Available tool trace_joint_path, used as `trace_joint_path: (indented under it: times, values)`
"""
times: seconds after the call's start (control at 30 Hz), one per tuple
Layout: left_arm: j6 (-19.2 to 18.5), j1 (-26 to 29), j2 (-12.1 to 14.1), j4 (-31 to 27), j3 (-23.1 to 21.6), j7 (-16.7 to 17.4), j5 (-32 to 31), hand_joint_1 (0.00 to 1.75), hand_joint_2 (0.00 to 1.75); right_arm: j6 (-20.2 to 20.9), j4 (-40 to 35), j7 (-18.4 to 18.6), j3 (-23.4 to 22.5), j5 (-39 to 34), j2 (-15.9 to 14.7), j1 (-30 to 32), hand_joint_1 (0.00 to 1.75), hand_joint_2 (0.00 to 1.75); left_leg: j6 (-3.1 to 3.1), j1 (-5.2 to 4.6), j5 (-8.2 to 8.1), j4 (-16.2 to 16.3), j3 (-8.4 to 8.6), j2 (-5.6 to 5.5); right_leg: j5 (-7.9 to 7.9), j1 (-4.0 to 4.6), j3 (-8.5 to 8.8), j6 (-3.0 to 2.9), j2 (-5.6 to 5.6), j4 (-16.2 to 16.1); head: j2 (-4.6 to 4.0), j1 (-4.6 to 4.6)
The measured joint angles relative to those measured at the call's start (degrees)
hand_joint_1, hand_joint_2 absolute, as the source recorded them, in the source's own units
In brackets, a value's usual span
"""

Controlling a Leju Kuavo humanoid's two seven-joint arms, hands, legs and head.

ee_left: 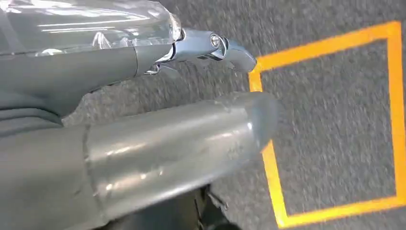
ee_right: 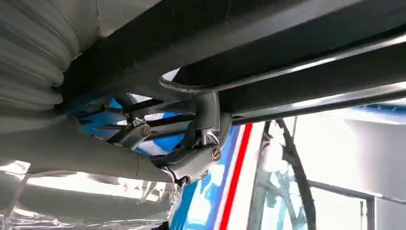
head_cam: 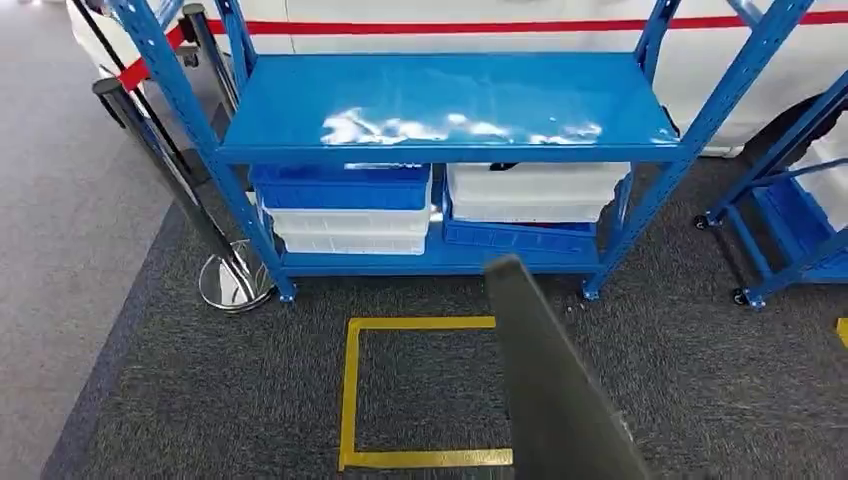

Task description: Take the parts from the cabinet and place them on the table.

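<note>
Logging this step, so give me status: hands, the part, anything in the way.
Left hand empty, hanging over floor. Right hand grips a dark flat part. Blue rack ahead, top shelf bare, bins below. No table in sight.

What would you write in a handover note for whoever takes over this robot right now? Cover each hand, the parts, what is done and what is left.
Left hand: holds nothing, fingers apart, hanging over the carpet by the yellow square.
Right hand: grips a long dark part, which juts up in front of the head camera.
Rack: blue and white bins are stacked on its bottom shelf; their contents cannot be seen.
Done: one part is in hand.
Left: carry it to where it goes and set it down, then come back for any others.
</note>
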Motion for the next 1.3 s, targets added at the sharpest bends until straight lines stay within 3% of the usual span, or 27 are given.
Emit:
trace_joint_path:
  times: [0.03, 0.07, 0.13, 0.17, 0.2, 0.23, 0.3, 0.33, 0.37, 0.4, 0.5, 0.53, 0.6, 0.67, 0.7, 0.77, 0.83, 0.87, 0.9, 1.0, 1.03, 1.07, 1.13, 1.17, 1.2, 1.23, 1.3]
  values:
    - [0.0, -0.1, 0.0, 0.0, 0.0, 0.0, 0.0, 0.00, 0.00, -0.1, 0.0, 0.0, 0.0, 0.0, 0.0, 0.1, 1.75, 1.75, 0.48, 0.17, 0.63, -0.1, -0.41, 0.44, -1.82, -0.40, -0.46, 0.15, 0.46, 0.8, 0.00, -0.24]
    - [0.0, -0.1, 0.0, 0.0, 0.0, 0.1, 0.0, 0.00, 0.00, -0.2, 0.0, 0.0, 0.1, 0.0, 0.0, 0.1, 1.75, 1.75, 1.11, 0.16, 1.18, -0.1, -1.14, 0.48, -5.02, -0.40, -1.15, 0.19, 0.54, 2.9, 0.00, 0.22]
    - [0.0, -0.1, 0.0, 0.0, 0.0, 0.1, 0.0, 0.00, 0.00, -0.3, 0.0, 0.0, 0.2, 0.0, 0.0, 0.1, 1.75, 1.75, 1.46, -0.01, 2.26, 0.1, -2.66, 0.56, -11.51, -0.46, -3.24, 0.52, 0.60, 10.9, 0.00, 0.33]
    - [0.1, -0.1, 0.0, 0.0, 0.0, 0.1, 0.0, 0.00, 0.00, -0.3, 0.0, 0.0, 0.2, 0.0, 0.0, 0.1, 1.75, 1.75, 1.45, -0.10, 2.83, 0.3, -3.44, 0.61, -13.14, -0.49, -4.07, 0.68, 0.60, 14.8, 0.00, 0.37]
    - [0.2, -0.1, 0.0, 0.0, 0.0, 0.1, 0.0, 0.00, 0.00, -0.4, 0.1, 0.0, 0.2, 0.0, 0.0, 0.1, 1.75, 1.75, 1.40, -0.15, 3.29, 0.5, -4.27, 0.63, -12.85, -0.51, -4.11, 0.75, 0.59, 16.9, 0.00, 0.33]
    - [0.3, -0.1, 0.0, 0.0, 0.0, 0.2, 0.0, 0.00, 0.00, -0.5, 0.1, 0.0, 0.2, 0.0, 0.0, 0.1, 1.75, 1.75, 1.31, -0.18, 3.78, 0.8, -5.15, 0.65, -11.07, -0.53, -3.03, 0.75, 0.59, 16.8, 0.00, 0.37]
    - [0.4, -0.1, 0.0, 0.0, 0.0, 0.2, 0.0, 0.00, 0.00, -0.6, 0.2, 0.0, 0.2, 0.0, 0.0, 0.1, 1.75, 1.75, 1.00, -0.18, 4.55, 1.3, -6.72, 0.61, -6.85, -0.52, 2.41, 0.43, 0.59, 9.8, 0.00, 0.35]
    - [0.4, -0.1, 0.0, 0.0, 0.0, 0.2, 0.0, 0.00, 0.00, -0.7, 0.2, 0.0, 0.2, 0.0, 0.0, 0.1, 1.75, 1.75, 0.76, -0.17, 4.82, 1.7, -7.18, 0.53, -6.12, -0.51, 6.23, 0.13, 0.62, 4.3, 0.00, 0.35]
    - [0.4, -0.1, -0.1, 0.0, 0.0, 0.2, 0.0, 0.00, 0.00, -0.7, 0.2, 0.0, 0.2, -0.2, 0.0, 0.0, 1.75, 1.75, 0.43, -0.45, 5.06, 1.9, -7.72, 0.51, -7.88, -0.19, 8.61, -0.21, 0.74, 0.1, 0.00, 0.37]
    - [0.4, -0.1, -0.1, 0.0, -0.1, 0.2, 0.0, 0.00, 0.00, -0.9, 0.1, -0.1, 0.2, -0.2, 0.0, 0.0, 1.75, 1.75, 0.13, -0.44, 5.53, 2.0, -7.85, 0.51, -8.30, 0.01, 9.39, -0.54, 0.83, -1.7, 0.00, 0.22]
    - [0.5, 0.0, -0.1, 0.0, -0.2, 0.3, 0.0, 0.00, 0.00, -1.2, 0.1, -0.3, 0.4, -0.4, 0.0, 0.2, 1.75, 1.75, -0.91, -0.37, 7.01, 1.5, -8.38, 0.43, -7.18, 0.13, 8.19, -1.50, 0.76, -1.9, 0.00, 0.26]
    - [0.6, -0.1, 0.0, 0.0, -0.2, 0.3, 0.1, 0.00, 0.00, -1.4, 0.1, -0.3, 0.4, -0.4, 0.0, 0.1, 1.75, 1.75, -1.30, -0.23, 5.70, 2.1, -8.69, 0.38, -6.56, -0.37, 7.96, -2.06, 0.37, -2.2, 0.00, 0.39]
    - [0.7, 0.0, 0.0, 0.0, -0.3, 0.4, 0.4, 0.00, 0.00, -1.8, 0.1, -0.5, 0.6, -0.4, 0.1, 0.2, 1.75, 1.75, -1.64, -0.08, -0.01, 7.1, -10.44, 0.26, -5.70, -0.28, 6.87, -2.97, 0.30, -2.1, 0.00, -0.09]
    - [0.8, 0.0, 0.0, 0.0, -0.4, 0.4, 0.7, 0.00, 0.00, -2.2, -0.1, -0.7, 0.6, -0.4, 0.1, 0.4, 1.75, 1.75, -1.99, 0.01, -5.15, 16.2, -12.76, 0.27, -4.85, -0.18, 5.32, -2.99, 0.17, -1.6, 0.00, -0.11]
    - [0.8, 0.0, 0.0, 0.0, -0.5, 0.4, 0.7, 0.00, 0.00, -2.4, -0.1, -0.7, 0.6, -0.5, 0.1, 0.5, 1.75, 1.75, -2.10, 0.05, -5.56, 19.1, -13.05, 0.27, -4.49, -0.17, 4.44, -2.94, 0.12, -1.2, 0.00, -0.13]
    - [0.9, 0.0, 0.0, 0.0, -0.5, 0.4, 0.8, 0.00, 0.00, -2.7, -0.2, -0.7, 0.6, -0.7, 0.1, 0.7, 1.75, 1.75, -2.14, 0.11, -2.47, 16.9, -10.14, 0.28, -3.95, -0.17, 2.95, -2.76, 0.08, -0.5, 0.00, -0.15]
    - [0.9, -0.1, 0.0, 0.0, -0.6, 0.4, 0.8, 0.00, 0.00, -2.8, -0.2, -0.8, 0.6, -0.9, 0.1, 0.8, 1.75, 1.75, -1.79, 0.12, 1.03, 7.3, -3.54, 0.22, -3.58, -0.19, 1.69, -2.44, 0.17, 0.5, 0.00, -0.15]
    - [0.9, -0.3, 0.0, 0.0, -0.7, 0.4, 0.8, 0.00, 0.00, -2.8, -0.3, -0.8, 0.6, -0.9, 0.1, 0.9, 1.75, 1.75, -1.36, 0.02, -0.79, 2.6, -0.96, 0.09, -3.33, -0.10, 1.22, -2.10, 0.16, 0.7, 0.00, -0.15]
    - [0.9, -0.2, 0.0, 0.0, -0.9, 0.3, 0.8, 0.00, 0.00, -2.8, -0.4, -0.8, 0.6, -1.0, 0.1, 0.9, 1.75, 1.75, -1.24, -0.24, -0.82, 0.8, 0.09, -0.04, -3.03, 0.00, 1.01, -1.76, 0.13, 0.9, 0.00, -0.02]
    - [1.1, -0.3, 0.1, 0.0, -1.1, 0.4, 0.8, 0.00, 0.00, -2.9, -0.7, -0.8, 0.7, -1.2, 0.1, 1.0, 1.75, 1.75, -0.47, -0.50, 0.28, 1.0, -0.89, -0.04, -1.51, -0.19, 0.88, -0.66, 0.11, 0.4, 0.00, -0.07]
    - [1.1, -0.2, 0.0, 0.0, -1.2, 0.4, 0.8, 0.00, 0.00, -3.0, -0.7, -0.8, 0.7, -1.2, 0.0, 1.1, 1.75, 1.75, 0.15, 0.33, 1.17, 0.2, -1.20, 0.19, -1.88, -0.04, 0.54, -0.28, 0.22, 0.6, 0.00, -0.11]
    - [1.1, -0.3, 0.0, 0.0, -1.2, 0.4, 0.8, 0.00, 0.00, -3.1, -0.7, -0.7, 0.7, -1.4, 0.0, 1.2, 1.75, 1.75, 0.57, 0.16, 1.78, 0.2, -1.62, 0.39, -4.22, -0.19, 0.12, 0.00, 0.54, 1.7, 0.00, -0.11]
    - [1.2, -0.4, 0.0, 0.0, -1.3, 0.5, 0.8, 0.00, 0.00, -3.3, -0.7, -0.7, 0.7, -1.5, 0.0, 1.2, 1.75, 1.75, 1.19, 0.04, 2.86, 0.3, -3.27, 0.49, -10.96, -0.39, -1.97, 0.34, 0.64, 8.7, 0.00, 0.42]
    - [1.3, -0.4, 0.0, 0.0, -1.4, 0.5, 0.8, 0.00, 0.00, -3.3, -0.7, -0.7, 0.7, -1.5, 0.0, 1.2, 1.75, 1.75, 1.27, -0.04, 3.42, 0.4, -4.03, 0.59, -13.38, -0.46, -2.98, 0.54, 0.64, 12.8, 0.00, 0.35]
    - [1.3, -0.4, 0.1, 0.0, -1.4, 0.5, 0.8, 0.00, 0.00, -3.3, -0.7, -0.6, 0.7, -1.5, 0.0, 1.3, 1.75, 1.75, 1.19, -0.08, 4.04, 0.6, -4.98, 0.64, -14.21, -0.50, -3.55, 0.71, 0.64, 16.3, -0.02, 0.39]
    - [1.4, -0.4, 0.1, 0.0, -1.4, 0.5, 0.8, 0.00, 0.00, -3.4, -0.7, -0.6, 0.7, -1.6, 0.0, 1.4, 1.75, 1.75, 1.11, -0.08, 4.52, 0.8, -5.81, 0.68, -13.05, -0.53, -3.12, 0.79, 0.64, 17.4, 0.00, 0.39]
    - [1.4, -0.4, 0.1, 0.0, -1.4, 0.6, 0.8, 0.00, 0.00, -3.5, -0.7, -0.6, 0.7, -1.7, 0.0, 1.6, 1.75, 1.75, 0.84, -0.06, 5.34, 1.4, -7.51, 0.69, -8.25, -0.61, 1.06, 0.69, 0.62, 13.0, 0.00, 0.37]
